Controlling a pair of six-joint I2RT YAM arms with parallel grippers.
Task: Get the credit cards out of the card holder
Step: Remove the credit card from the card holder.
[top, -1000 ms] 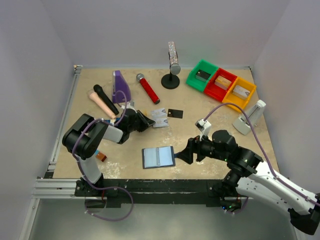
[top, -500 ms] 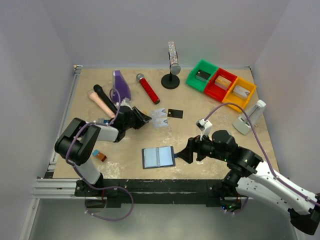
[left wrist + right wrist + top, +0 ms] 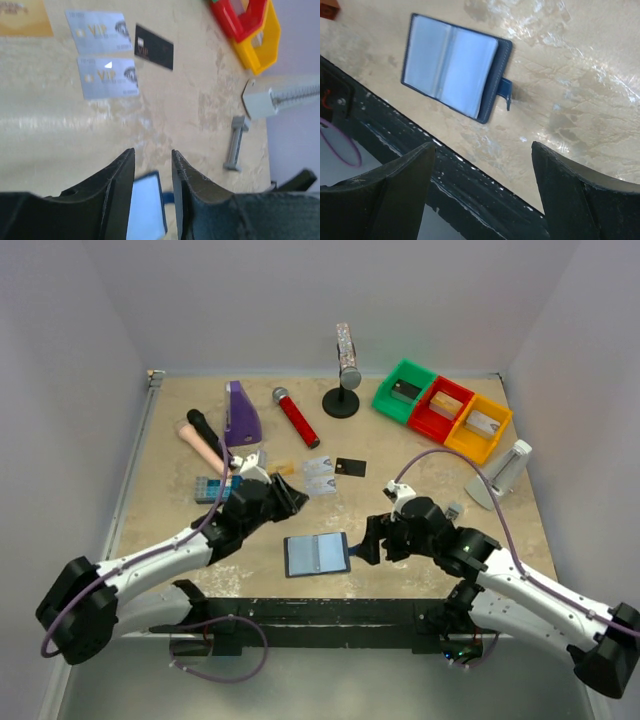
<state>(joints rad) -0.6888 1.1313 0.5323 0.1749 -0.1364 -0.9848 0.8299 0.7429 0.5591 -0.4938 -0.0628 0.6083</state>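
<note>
The card holder is laid open on the tabletop, near the right fingers, which are spread wide and empty. The left fingers are slightly parted, also empty. The credit cards, probably thin, stiff and slippery, are best pinched by an edge.

The left arm, folded high by the left edge of the table a second ago, now lies stretched low across it. Its left gripper has drawn back from the silver cards toward the near edge, jaws parted wider and empty. An orange-gold card, earlier covered by that gripper, lies bare just left of the silver pair. The studded blue block shows more, while the arm now hides a small orange piece. The right gripper spreads slightly wider.
</note>
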